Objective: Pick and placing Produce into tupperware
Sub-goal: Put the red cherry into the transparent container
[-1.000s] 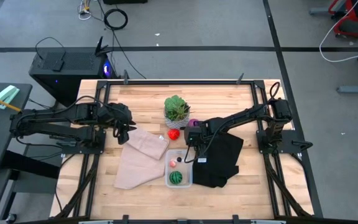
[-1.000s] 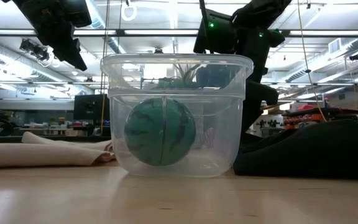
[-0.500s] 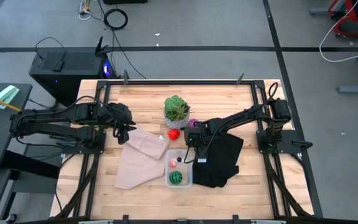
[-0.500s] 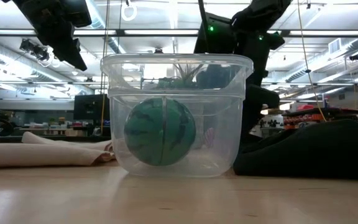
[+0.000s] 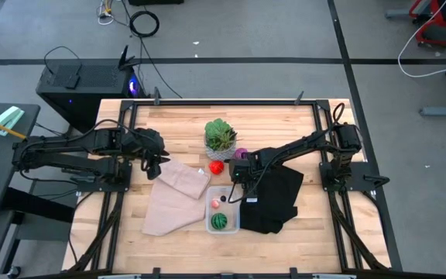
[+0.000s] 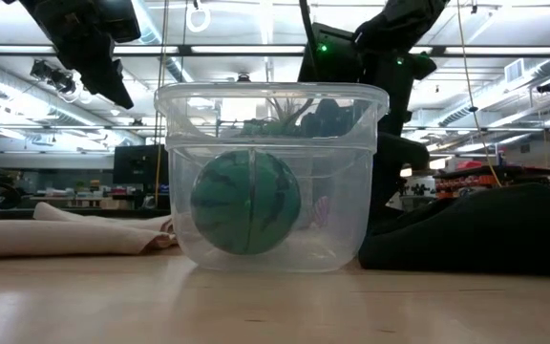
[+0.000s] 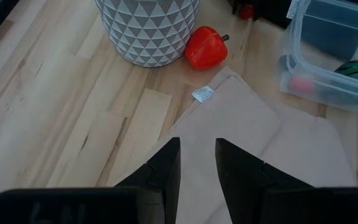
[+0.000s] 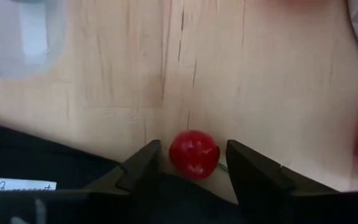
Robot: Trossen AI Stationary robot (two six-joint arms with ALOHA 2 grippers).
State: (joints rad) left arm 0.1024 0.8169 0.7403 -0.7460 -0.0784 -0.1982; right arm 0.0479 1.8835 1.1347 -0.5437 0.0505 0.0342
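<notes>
The clear tupperware (image 5: 223,210) stands near the table's front, holding a green striped ball (image 5: 220,221) and a small pink-red piece (image 5: 216,203). A tiny red ball (image 8: 194,151) rests on the wood at the black cloth's edge. My right gripper (image 8: 193,164) points down with its open fingers on either side of that ball, a thin gap each side. A red piece (image 7: 205,47) and a magenta ball (image 5: 241,153) lie by the plant pot. My left gripper (image 7: 197,168) hangs above the tan cloth (image 7: 241,143), fingers slightly apart with nothing between them.
A spiky green plant in a white patterned pot (image 5: 220,137) stands at the table's far middle. The black cloth (image 5: 273,199) lies right of the tupperware and the tan cloth (image 5: 173,195) left of it. Bare wood shows along the near edge.
</notes>
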